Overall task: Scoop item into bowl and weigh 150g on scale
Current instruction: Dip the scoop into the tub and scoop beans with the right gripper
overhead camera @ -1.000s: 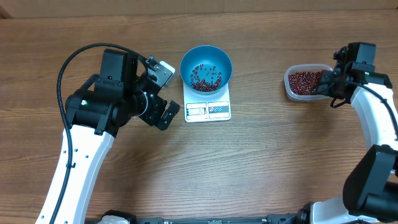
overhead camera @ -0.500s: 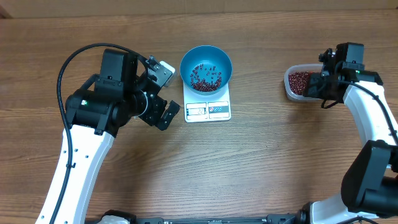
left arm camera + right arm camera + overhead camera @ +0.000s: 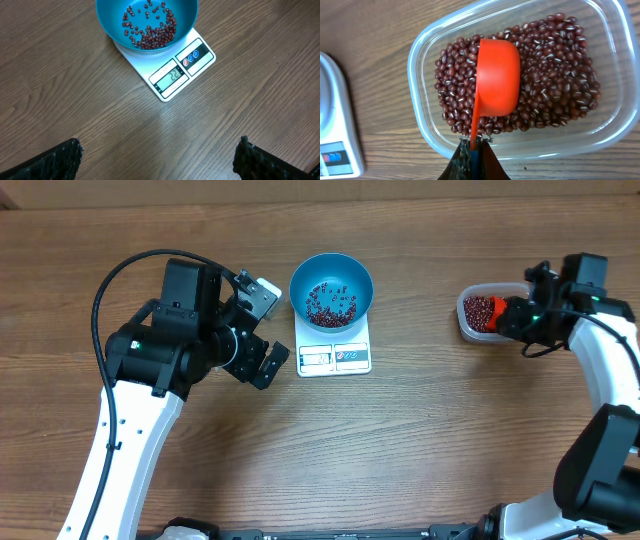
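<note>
- The blue bowl (image 3: 331,289) stands on the 12 o'clock part of the white kitchen scale (image 3: 334,352), near the middle of the wooden worktop (image 3: 400,450) in the overhead view.
- A thin, loose layer of dark red-brown beans (image 3: 152,35) lies in the bowl, thickest toward the side nearest the scale's display.
- The display (image 3: 172,76) and 3 small buttons (image 3: 192,56) run along the scale's 6 o'clock edge as seen from overhead; in the left wrist view the display shows 22.
- The left fingers (image 3: 60,160) are spread wide and hold nothing. They hang over bare worktop at 9 o'clock of the scale, near it but not touching.
- A clear plastic tub (image 3: 466,326) sits at 3 o'clock of the scale, well apart from it, with many more of the beans in it.
- The right fingers (image 3: 487,169) are closed on the thin handle (image 3: 474,125) of an orange scoop (image 3: 497,77), at the tub's 3 o'clock rim from overhead.
- The scoop's round cup is inside the tub, over the middle of the bean pile. I cannot tell whether it touches the beans or carries any.
</note>
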`<state>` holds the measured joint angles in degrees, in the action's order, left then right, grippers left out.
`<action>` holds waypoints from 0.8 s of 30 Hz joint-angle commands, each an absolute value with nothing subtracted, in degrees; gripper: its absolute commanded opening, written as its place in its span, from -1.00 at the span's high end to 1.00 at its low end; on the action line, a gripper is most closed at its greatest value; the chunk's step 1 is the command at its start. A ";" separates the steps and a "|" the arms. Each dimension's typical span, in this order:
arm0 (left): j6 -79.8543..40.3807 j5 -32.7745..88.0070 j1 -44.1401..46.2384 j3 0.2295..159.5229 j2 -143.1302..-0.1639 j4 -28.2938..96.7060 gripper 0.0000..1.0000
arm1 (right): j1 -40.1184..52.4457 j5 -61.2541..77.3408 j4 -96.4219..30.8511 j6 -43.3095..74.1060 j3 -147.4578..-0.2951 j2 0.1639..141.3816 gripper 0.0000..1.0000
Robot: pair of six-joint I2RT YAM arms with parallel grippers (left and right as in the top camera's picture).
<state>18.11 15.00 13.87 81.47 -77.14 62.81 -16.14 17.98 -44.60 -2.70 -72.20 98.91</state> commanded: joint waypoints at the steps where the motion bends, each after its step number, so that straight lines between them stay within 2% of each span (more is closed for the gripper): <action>1: 17.56 16.12 13.89 82.70 -76.60 62.81 -0.99 | -19.05 25.47 -44.31 -1.34 -72.71 99.15 0.93; 12: 17.56 16.12 13.89 82.70 -76.60 62.81 -0.99 | -25.41 37.43 -44.86 -1.26 -72.71 99.15 0.93; 24: 17.56 16.12 13.89 82.70 -76.60 62.81 -0.99 | -29.95 41.74 -45.63 2.39 -72.71 99.15 0.93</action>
<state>18.11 15.00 13.87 81.47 -77.14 62.78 -28.91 37.98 -45.87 1.34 -72.20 98.91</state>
